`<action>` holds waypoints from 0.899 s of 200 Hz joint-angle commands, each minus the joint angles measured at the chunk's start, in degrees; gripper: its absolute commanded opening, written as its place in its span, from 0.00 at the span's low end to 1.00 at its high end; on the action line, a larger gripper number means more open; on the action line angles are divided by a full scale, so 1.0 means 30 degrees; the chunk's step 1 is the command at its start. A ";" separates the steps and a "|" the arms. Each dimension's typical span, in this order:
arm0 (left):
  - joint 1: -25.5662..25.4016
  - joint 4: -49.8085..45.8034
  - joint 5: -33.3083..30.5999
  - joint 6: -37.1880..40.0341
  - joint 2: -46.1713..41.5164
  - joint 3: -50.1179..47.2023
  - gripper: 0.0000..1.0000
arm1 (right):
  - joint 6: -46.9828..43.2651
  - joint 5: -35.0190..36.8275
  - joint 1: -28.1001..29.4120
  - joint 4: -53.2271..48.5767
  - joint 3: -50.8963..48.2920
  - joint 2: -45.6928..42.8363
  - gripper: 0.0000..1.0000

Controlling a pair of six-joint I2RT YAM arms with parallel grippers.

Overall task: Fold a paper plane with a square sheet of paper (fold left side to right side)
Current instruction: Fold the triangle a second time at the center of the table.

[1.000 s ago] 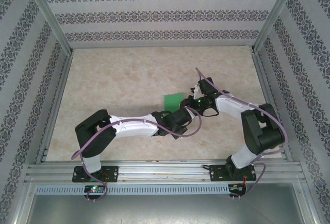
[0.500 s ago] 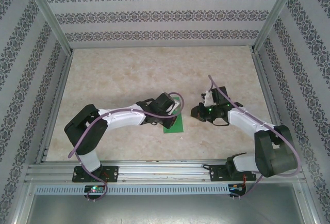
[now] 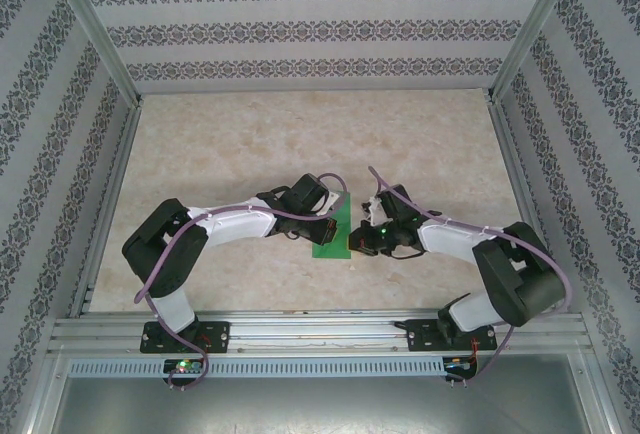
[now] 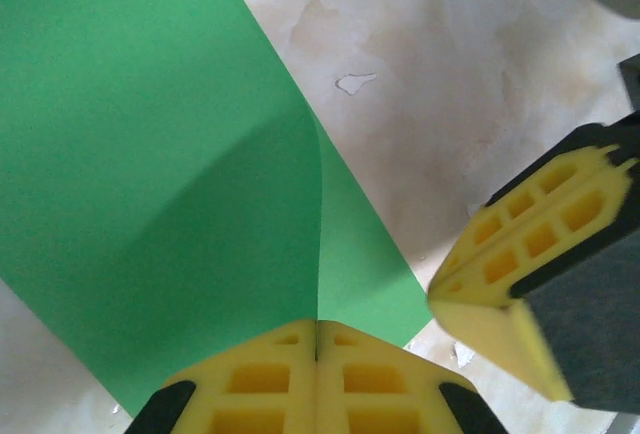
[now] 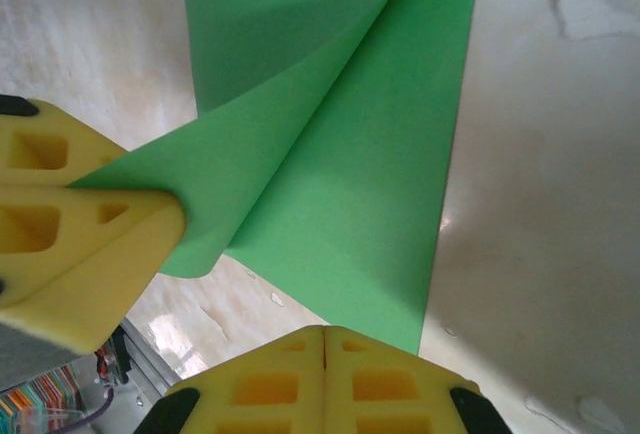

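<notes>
Fold-over step in hand: the square sheet of paper (image 3: 333, 236) lies toward the table's (image 3: 250, 144) near edge, its raised flap pinched by the left gripper (image 4: 316, 354), with the right gripper (image 5: 323, 354), fingers pressed together, at its right edge; next, carry the flap across and align the edges.

Partly unseen
The square sheet of paper (image 4: 150, 154) runs off upper left; my left hand (image 4: 317, 354) hides one edge.
</notes>
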 commanded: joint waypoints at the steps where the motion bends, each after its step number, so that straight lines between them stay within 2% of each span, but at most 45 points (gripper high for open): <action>1: 0.0321 0.0311 0.0447 -0.0266 -0.0201 -0.0198 0.04 | 0.0353 0.0319 0.0327 0.0618 0.0324 0.0659 0.00; 46: 0.0712 0.0572 0.1213 -0.0354 -0.0216 -0.0490 0.07 | 0.0015 0.0310 0.0457 -0.0153 0.0554 0.1877 0.00; 107: 0.1344 0.0426 0.1648 0.0125 0.0026 -0.0559 0.07 | -0.2056 0.1665 0.0299 -0.3306 0.1444 0.2298 0.00; 180: 0.1870 0.0095 0.1636 0.1139 0.1051 -0.0088 0.07 | -0.2510 0.1501 0.0170 -0.3742 0.1847 0.2400 0.00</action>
